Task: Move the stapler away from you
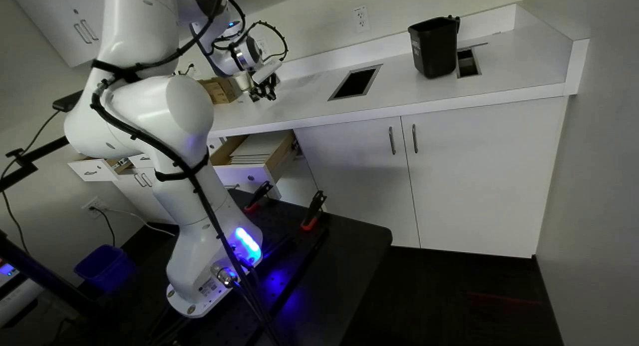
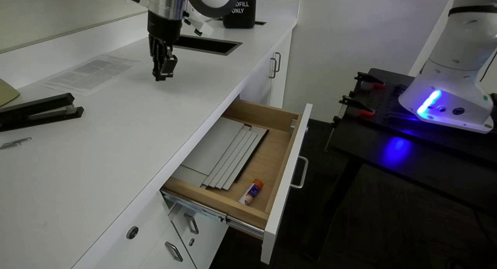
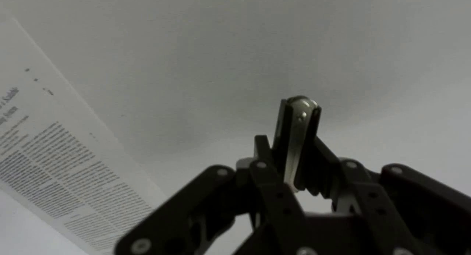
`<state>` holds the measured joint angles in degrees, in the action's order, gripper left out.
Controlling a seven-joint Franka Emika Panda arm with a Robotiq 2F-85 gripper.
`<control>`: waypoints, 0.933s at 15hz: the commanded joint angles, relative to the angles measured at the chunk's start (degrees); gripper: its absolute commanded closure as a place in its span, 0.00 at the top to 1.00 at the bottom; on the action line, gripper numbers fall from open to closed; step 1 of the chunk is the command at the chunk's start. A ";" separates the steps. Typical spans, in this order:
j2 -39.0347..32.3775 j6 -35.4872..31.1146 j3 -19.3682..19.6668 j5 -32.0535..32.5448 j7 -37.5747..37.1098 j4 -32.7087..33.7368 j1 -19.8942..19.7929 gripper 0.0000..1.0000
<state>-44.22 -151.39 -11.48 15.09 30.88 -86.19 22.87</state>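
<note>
A black stapler [image 2: 42,105] lies on the white counter [image 2: 116,144] at the left edge in an exterior view, partly cut off by the frame. I cannot make it out in the wrist view. My gripper [image 2: 164,69] hangs above the counter, beyond the stapler and apart from it; it also shows in an exterior view [image 1: 264,89]. In the wrist view my gripper [image 3: 292,148] is shut on a small dark object [image 3: 298,119] with a shiny metal strip and a rivet, its tip standing out past the fingertips.
A printed sheet [image 2: 93,69] lies near the wall. A small metal item [image 2: 15,143] lies before the stapler. A drawer [image 2: 291,176] stands open with grey panels and a glue stick [image 2: 251,192]. A black bin [image 1: 434,46] and a recessed opening [image 1: 355,82] are farther along.
</note>
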 commanded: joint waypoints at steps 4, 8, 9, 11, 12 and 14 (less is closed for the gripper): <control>-7.44 6.73 0.21 1.61 -2.61 13.03 0.51 0.38; -7.63 8.03 0.04 1.55 -2.66 14.22 0.62 0.77; -7.33 8.01 -0.01 1.48 -2.77 14.05 0.61 0.84; -6.69 8.05 -0.56 1.03 -2.58 13.61 0.27 0.99; -5.92 7.79 -0.09 -0.07 -2.21 12.74 0.56 1.00; -4.27 8.05 0.00 -0.22 -3.05 11.23 0.84 1.00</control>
<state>-51.34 -146.04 -11.59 15.40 29.88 -73.44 23.15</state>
